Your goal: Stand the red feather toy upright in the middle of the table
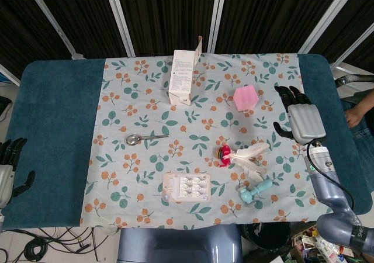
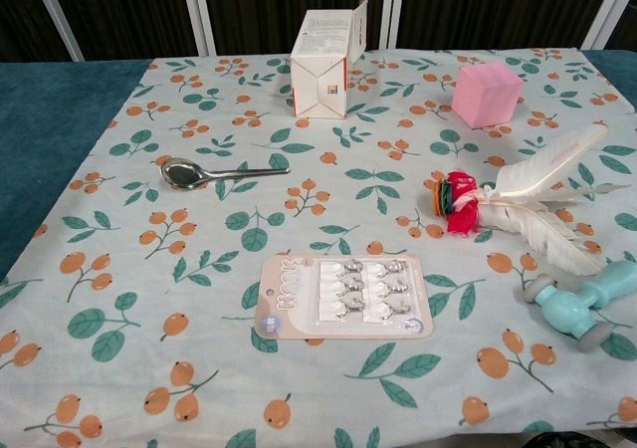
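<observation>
One red feather toy (image 1: 242, 156) lies right of centre, one metal spoon (image 1: 145, 138) to the left, one white carton (image 1: 183, 76) at the far side, one pink block (image 1: 246, 97) to its right. Near edge — one card of hooks (image 1: 186, 187) (two rows of small metal hooks) and one teal dumbbell (image 1: 256, 191). Two hands — left hand (image 1: 8, 166), right hand (image 1: 300, 117).

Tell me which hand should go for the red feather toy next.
The right hand. It hovers open over the table's right side, near the red feather toy, which lies flat on the floral cloth. The left hand hovers over the table's far left end, with the spoon and hook card lying between.
</observation>
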Controlling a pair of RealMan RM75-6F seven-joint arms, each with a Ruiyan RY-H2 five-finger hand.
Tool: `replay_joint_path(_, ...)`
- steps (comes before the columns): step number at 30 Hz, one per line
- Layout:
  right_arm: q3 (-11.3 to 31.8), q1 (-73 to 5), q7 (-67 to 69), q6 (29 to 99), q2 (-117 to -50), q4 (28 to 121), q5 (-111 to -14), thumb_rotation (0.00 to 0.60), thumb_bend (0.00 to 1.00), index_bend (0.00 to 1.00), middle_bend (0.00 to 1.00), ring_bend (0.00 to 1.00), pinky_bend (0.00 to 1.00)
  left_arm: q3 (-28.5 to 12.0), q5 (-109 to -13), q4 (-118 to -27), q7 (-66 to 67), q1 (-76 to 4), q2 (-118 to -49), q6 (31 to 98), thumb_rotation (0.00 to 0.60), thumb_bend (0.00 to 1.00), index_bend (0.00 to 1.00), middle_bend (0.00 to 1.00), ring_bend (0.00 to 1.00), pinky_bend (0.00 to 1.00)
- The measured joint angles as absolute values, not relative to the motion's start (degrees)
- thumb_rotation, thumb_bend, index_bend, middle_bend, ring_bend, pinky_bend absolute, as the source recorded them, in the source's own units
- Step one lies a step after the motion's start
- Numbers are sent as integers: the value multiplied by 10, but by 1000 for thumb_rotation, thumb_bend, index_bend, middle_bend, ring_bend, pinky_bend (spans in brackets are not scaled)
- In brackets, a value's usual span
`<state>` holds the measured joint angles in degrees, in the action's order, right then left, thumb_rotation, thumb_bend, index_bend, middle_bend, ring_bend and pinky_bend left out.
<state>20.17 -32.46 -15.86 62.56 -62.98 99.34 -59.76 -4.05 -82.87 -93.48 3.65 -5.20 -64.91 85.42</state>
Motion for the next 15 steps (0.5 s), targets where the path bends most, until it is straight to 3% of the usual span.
replay_joint_path(15, 187, -325, -161, 640, -636, 996, -612, 600, 268, 0, 64, 39, 136, -41, -827, -934, 36, -51, -649, 854, 600, 390, 47, 68, 0, 0)
